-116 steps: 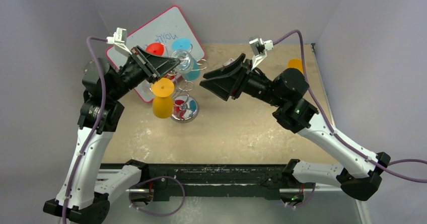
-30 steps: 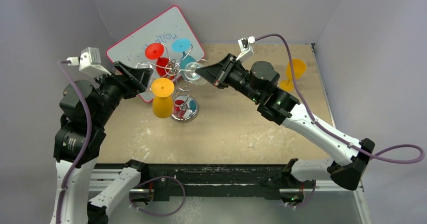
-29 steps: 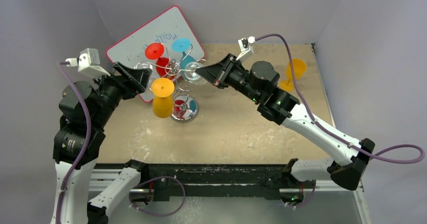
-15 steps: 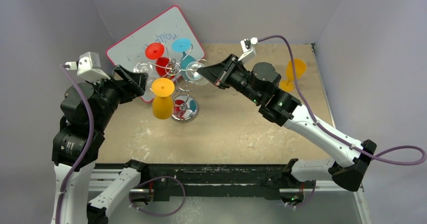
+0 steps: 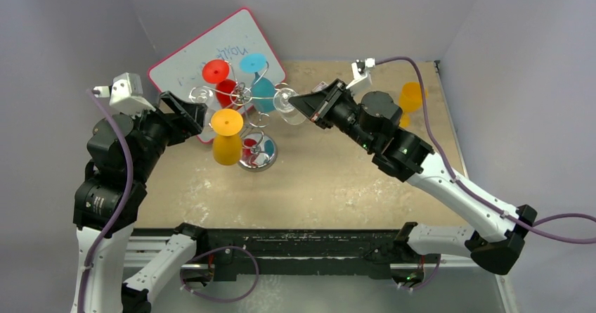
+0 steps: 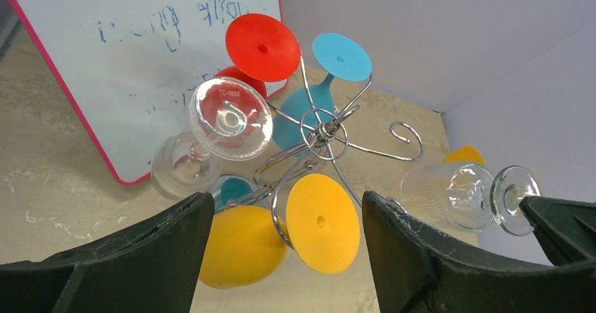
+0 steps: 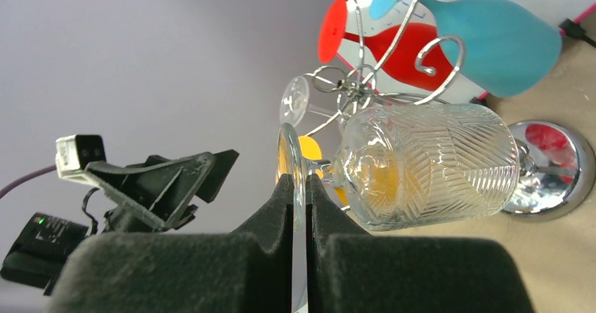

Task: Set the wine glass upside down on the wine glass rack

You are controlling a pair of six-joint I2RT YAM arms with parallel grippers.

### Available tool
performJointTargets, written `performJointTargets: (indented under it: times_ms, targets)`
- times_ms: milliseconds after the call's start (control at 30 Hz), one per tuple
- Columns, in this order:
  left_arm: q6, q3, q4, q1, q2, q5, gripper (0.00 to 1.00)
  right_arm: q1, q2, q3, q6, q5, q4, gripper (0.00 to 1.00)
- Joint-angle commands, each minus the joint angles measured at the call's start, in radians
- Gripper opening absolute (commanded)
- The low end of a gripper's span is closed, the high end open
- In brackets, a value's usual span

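Note:
The silver wire wine glass rack [image 5: 243, 97] stands on its round shiny base [image 5: 258, 158], also seen in the left wrist view [image 6: 320, 130] and the right wrist view [image 7: 351, 84]. A clear patterned wine glass [image 5: 284, 105] [image 6: 460, 195] [image 7: 422, 165] hangs upside down in the air just right of the rack's arms. Its bowl points down toward the table. My right gripper [image 5: 299, 100] [image 7: 299, 186] is shut on the glass's round foot. My left gripper [image 5: 188, 112] [image 6: 288, 207] hangs open left of the rack, with nothing between its fingers.
Red [image 5: 216, 70], teal [image 5: 261, 91], orange [image 5: 226, 137] and clear [image 5: 200, 95] glasses hang upside down on the rack. A pink-framed whiteboard [image 5: 204, 46] leans behind it. Another orange glass [image 5: 410, 96] stands at the far right, behind my right arm.
My right arm has drawn back to the right, carrying the clear glass a little away from the rack's centre. The left gripper has opened wide and moved away to the left.

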Motion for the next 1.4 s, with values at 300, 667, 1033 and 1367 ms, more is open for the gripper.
performJointTargets:
  times_ms: [300, 667, 1033, 1367]
  targets:
    - [0.045, 0.024, 0.015, 0.0, -0.008, -0.019, 0.77, 0.0, -0.02, -0.01, 0.189, 0.057, 0.031, 0.0]
    - [0.074, -0.005, -0.007, 0.0, -0.024, -0.048, 0.77, 0.001, 0.025, 0.009, 0.244, 0.049, 0.003, 0.0]
    - [0.064, -0.045, 0.012, 0.0, -0.038, -0.038, 0.77, 0.001, 0.063, -0.006, 0.257, 0.015, 0.077, 0.0]
    - [0.042, -0.083, 0.03, 0.0, -0.048, -0.014, 0.77, 0.001, 0.097, 0.006, 0.248, -0.008, 0.117, 0.0]
